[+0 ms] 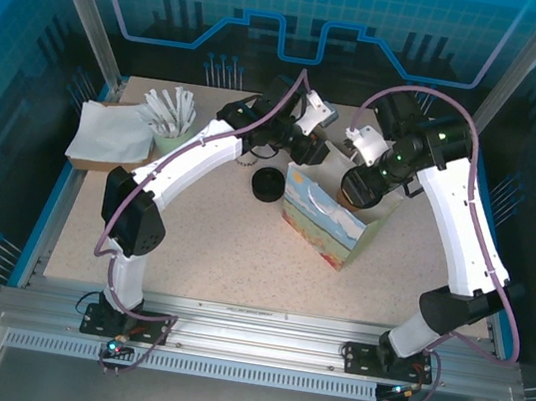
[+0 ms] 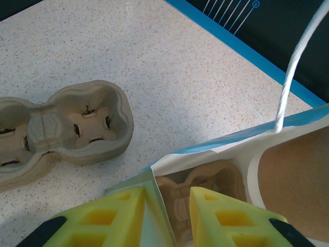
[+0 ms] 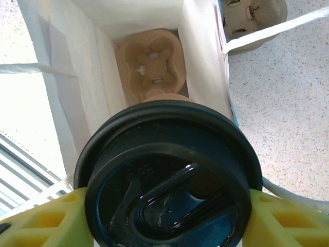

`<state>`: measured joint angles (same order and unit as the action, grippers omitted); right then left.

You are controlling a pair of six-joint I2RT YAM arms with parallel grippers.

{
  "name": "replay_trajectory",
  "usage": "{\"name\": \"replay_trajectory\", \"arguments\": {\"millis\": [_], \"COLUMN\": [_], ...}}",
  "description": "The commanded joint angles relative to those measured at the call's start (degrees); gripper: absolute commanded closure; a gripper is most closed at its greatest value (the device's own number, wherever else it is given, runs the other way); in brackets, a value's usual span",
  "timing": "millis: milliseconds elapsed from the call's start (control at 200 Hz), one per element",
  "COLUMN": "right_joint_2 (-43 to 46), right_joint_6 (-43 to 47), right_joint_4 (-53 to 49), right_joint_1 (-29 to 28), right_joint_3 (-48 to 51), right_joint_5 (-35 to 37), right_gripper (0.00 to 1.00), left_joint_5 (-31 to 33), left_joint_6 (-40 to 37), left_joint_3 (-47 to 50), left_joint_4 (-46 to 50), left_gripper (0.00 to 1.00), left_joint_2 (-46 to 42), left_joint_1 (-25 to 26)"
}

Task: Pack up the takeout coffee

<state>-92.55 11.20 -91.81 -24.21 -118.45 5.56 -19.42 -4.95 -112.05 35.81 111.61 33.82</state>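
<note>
- At the far left of the table lies a pile of white paper napkins. Just beside it stands a green cup full of white sticks.
- An empty pulp cup carrier lies flat on the table, behind the bag and apart from it.
- The left gripper sits over the back rim of the paper bag. The bag's wall passes between its yellow fingers, with a small gap on one side. I cannot tell if the jaws really pinch the rim.
- A round black thing stands on the table just left of the bag.
- The bag stands upright with its mouth open and a white string handle rising from its rim. A second pulp carrier lies on the bottom inside.
- The right gripper holds the takeout coffee above the bag's mouth, over that carrier. Its jaws are clamped on both sides of the cup, under the black lid.
- The table top is pale and speckled, with a blue border.
- Blue printed panels and an aluminium frame enclose the cell.
</note>
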Motion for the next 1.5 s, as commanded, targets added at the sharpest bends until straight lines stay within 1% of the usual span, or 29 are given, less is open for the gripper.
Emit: {"name": "replay_trajectory", "arguments": {"millis": [0,225,380,750,995,1156,1496], "right_joint_2": [-1.5,-2.6,-2.8,-3.2,-4.0,-4.5,-2.2], "right_joint_6": [0.9,3.3,4.2,6.8,8.0,6.6,6.9], "right_joint_4": [-1.3,-0.8,-0.4,1.4,2.8,3.3,6.9], "right_joint_1": [0.9,0.2,-0.2,-0.8,-0.3,0.3,2.0], "right_joint_3": [0.8,2.9,4.8,9.4,11.9,13.2,19.4], "right_joint_5": [0.5,1.9,3.0,2.3,2.3,2.3,0.5], "right_gripper": [0.60,0.60,0.61,0.61,0.61,0.61,0.61], "left_joint_5": [-1.7,-1.7,-1.8,-2.2,-2.2,-1.9,-1.2], "left_joint_6": [-1.6,-1.8,-2.0,-2.3,-2.3,-2.2,-2.3], "left_joint_3": [-1.4,-1.5,-1.6,-5.0,-5.6,-6.0,-6.0], "left_joint_4": [1.2,1.2,1.5,2.9,3.1,3.4,3.5], "left_gripper": [0.70,0.70,0.72,0.77,0.77,0.76,0.75], "left_joint_2": [0.2,0.2,0.6,3.2,3.6,3.5,3.4], "left_joint_1": [0.3,0.2,0.2,-0.1,-0.1,0.0,-0.2]}}
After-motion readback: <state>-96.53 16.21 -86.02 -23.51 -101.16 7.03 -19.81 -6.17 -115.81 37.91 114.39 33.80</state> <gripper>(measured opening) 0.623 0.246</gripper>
